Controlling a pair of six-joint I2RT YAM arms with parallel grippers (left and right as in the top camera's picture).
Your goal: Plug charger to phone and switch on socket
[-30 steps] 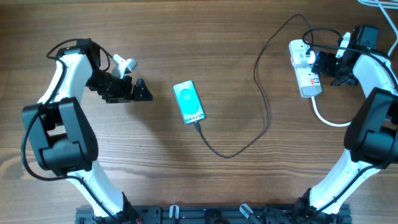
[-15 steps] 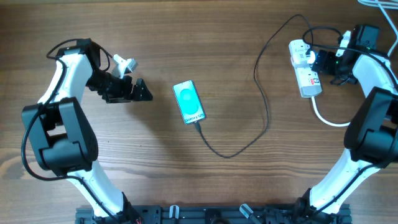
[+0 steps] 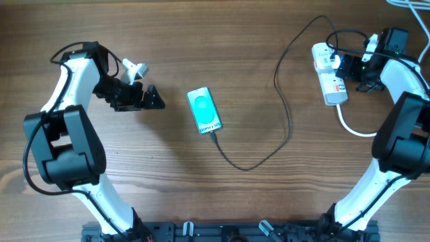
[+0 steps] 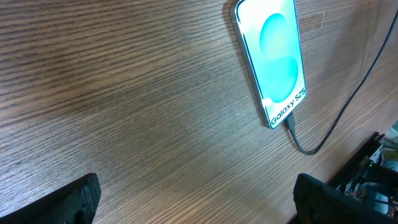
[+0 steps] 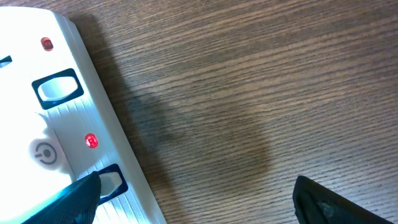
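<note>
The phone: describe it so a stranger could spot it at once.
Start at the wooden table and look near its middle. There lies the phone, a small flat rectangle. Unlike the long white power strip at far right, its screen glows teal and a thin black cable enters one end.

White-shelled arms (image 3: 66, 82) with black joints and cables.

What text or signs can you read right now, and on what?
"Galaxy S25": on the phone, along one short end.
Power symbol, no words: on the socket, beside a red dot.
Red markings on the socket, overhead view: too small to read.
</note>
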